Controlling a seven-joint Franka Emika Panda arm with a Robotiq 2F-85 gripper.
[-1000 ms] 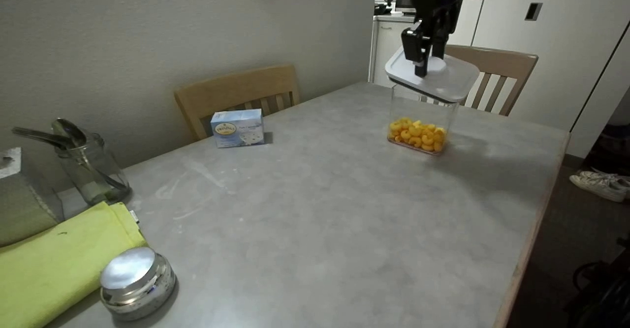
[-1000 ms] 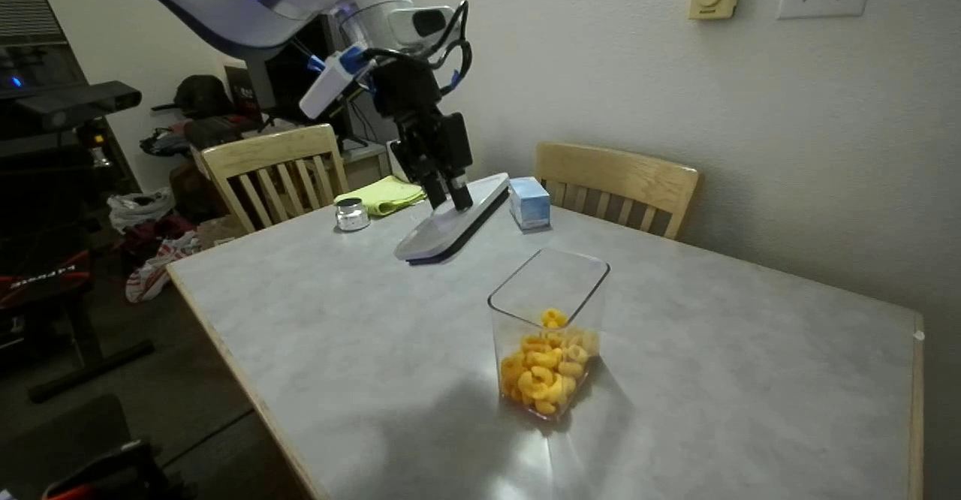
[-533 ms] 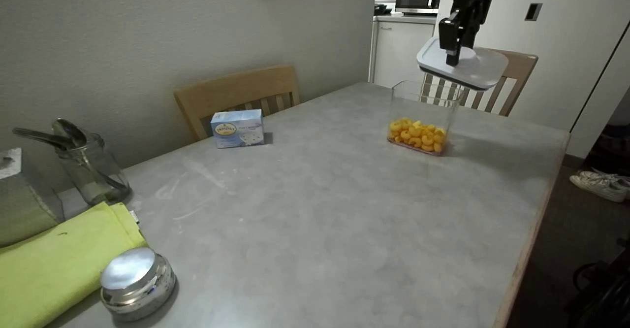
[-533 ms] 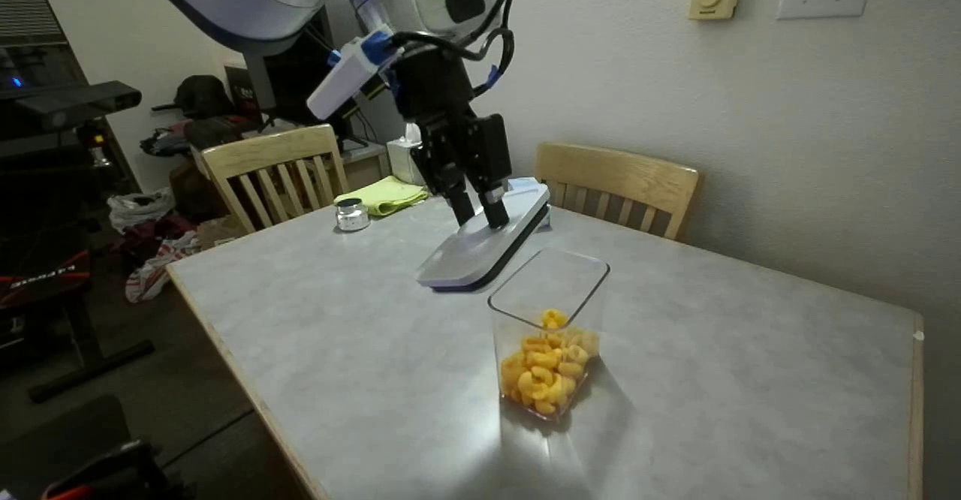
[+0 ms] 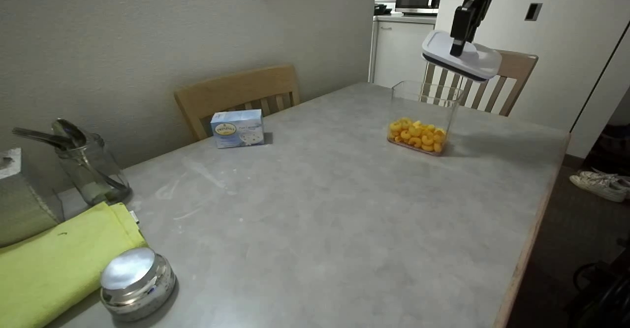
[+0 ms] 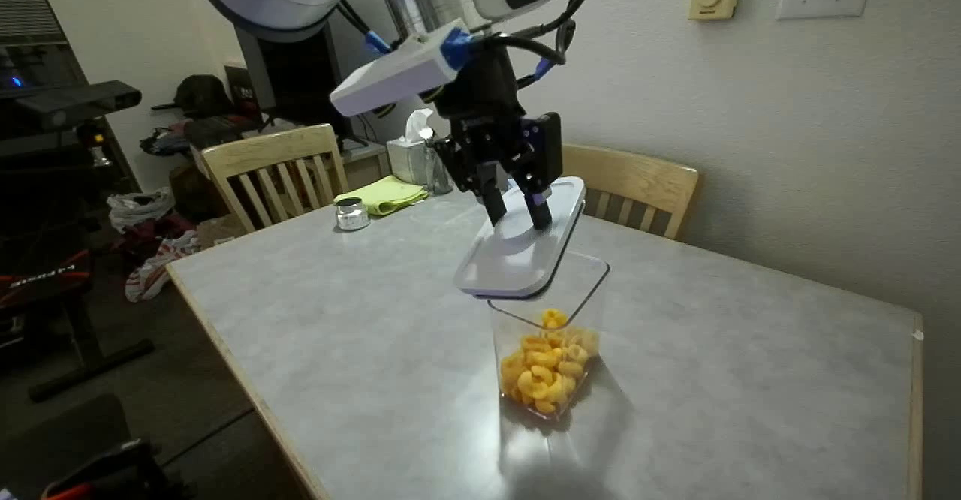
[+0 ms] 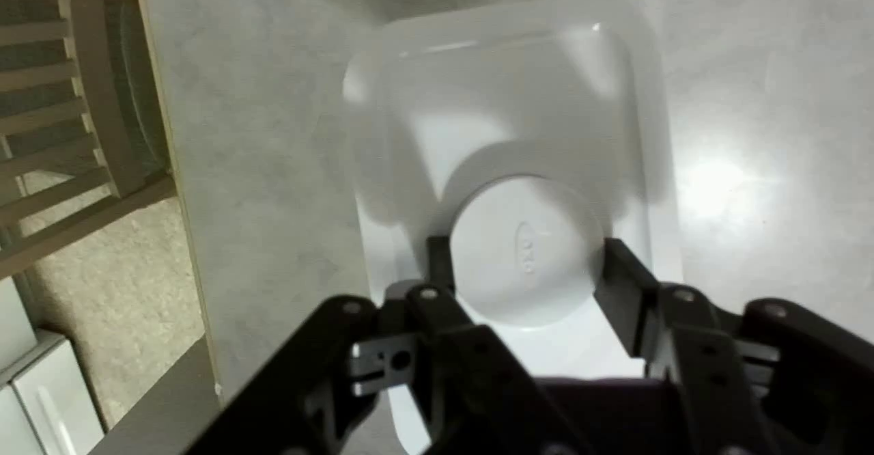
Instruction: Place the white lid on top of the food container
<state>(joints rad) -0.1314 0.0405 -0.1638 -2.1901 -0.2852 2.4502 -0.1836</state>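
Both jaws squeeze the round knob [image 7: 526,250] in the middle of the white lid [image 6: 518,260]. I think that is a smart hold, since it leaves all the lid's edges free. The gripper [image 6: 518,218] has the lid higher than the food container [image 5: 425,109], which stands open side up, ready for it, I guess. Lid and container are apart: an exterior view shows air between them. The lid leans, and seems a bit off to the container's side away from the wall [image 6: 788,170]. It may need to go flat and slide over, or an edge could bump the container's rim [image 6: 591,293]. The wrist view does not show the container. The Twinings tea box [image 5: 237,129] is well apart from the container, so moving room looks fine.
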